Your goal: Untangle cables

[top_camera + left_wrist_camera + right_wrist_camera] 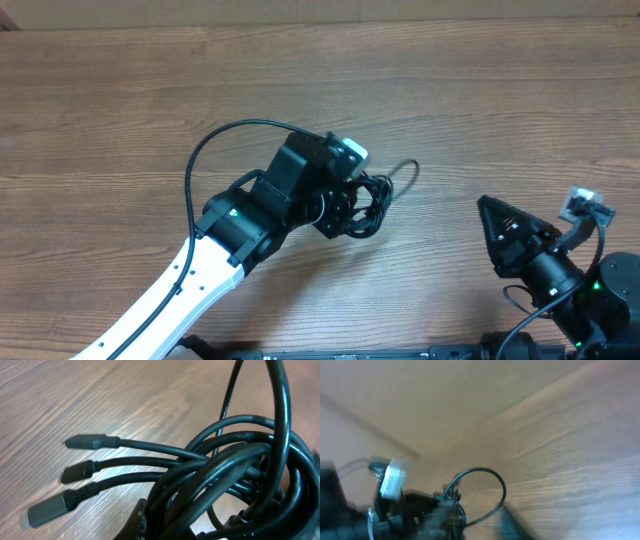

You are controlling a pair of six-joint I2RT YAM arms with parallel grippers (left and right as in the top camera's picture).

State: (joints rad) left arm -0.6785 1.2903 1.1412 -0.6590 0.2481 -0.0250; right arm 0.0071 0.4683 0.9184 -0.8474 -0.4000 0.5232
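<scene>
The cables [368,203] form a small black tangled bundle mid-table, with one thin loop [405,172] sticking out to the right. My left gripper [345,208] is buried in the bundle and shut on the cables. In the left wrist view the coiled cords [225,475] fill the right side. Three plug ends [92,441] fan out to the left over the wood, and one dark finger [137,521] presses against the strands. My right gripper [487,207] hovers apart to the right, pointing at the bundle. Its wrist view is blurred and shows the bundle [447,510], the loop [496,482] and one smeared finger [512,520].
The wooden table [150,90] spreads around the bundle. A thick black wire [205,150] fixed to the left arm arches up on the bundle's left. A white block [352,152] sits on the left wrist. The table's back edge runs along the top.
</scene>
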